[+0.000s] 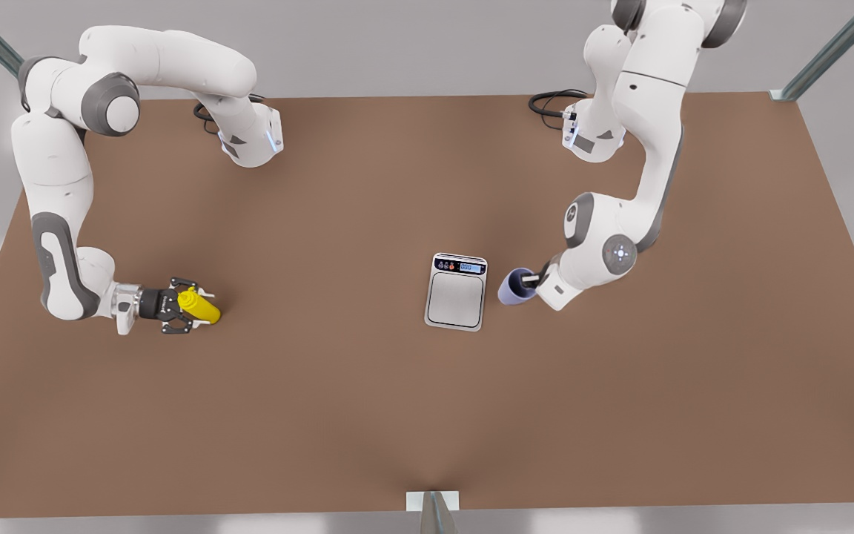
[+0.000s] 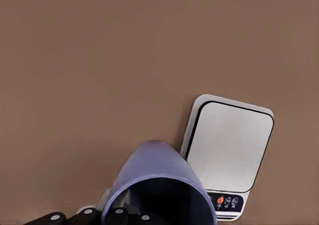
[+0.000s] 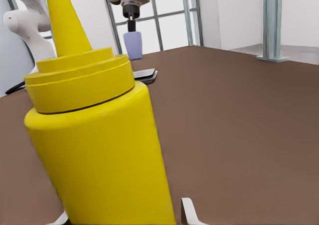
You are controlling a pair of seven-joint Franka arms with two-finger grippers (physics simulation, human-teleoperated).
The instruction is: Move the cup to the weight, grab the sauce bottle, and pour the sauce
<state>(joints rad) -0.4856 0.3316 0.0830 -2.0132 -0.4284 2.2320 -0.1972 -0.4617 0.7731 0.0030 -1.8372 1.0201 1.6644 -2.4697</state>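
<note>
The left gripper [image 1: 533, 280] pinches the rim of the pale lavender tumbler cup [image 1: 516, 286], held beside the flat silver-grey scale's [image 1: 457, 291] edge on the front view's right. Far across bare brown table [image 1: 338, 415], the right gripper [image 1: 188, 305] clamps the yellow squeeze bottle [image 1: 199, 307].

Bare table [image 1: 338, 222] between sauce bottle [image 1: 201, 308], weight [image 1: 457, 293].

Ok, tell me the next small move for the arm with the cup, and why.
Probably carry the cup a little further toward the front view's left and set it on the weight. The left gripper holds the cup by its rim, just beside the scale's edge and not yet over its plate. The right gripper sits at the sauce bottle, with nothing to pour into yet.
</note>
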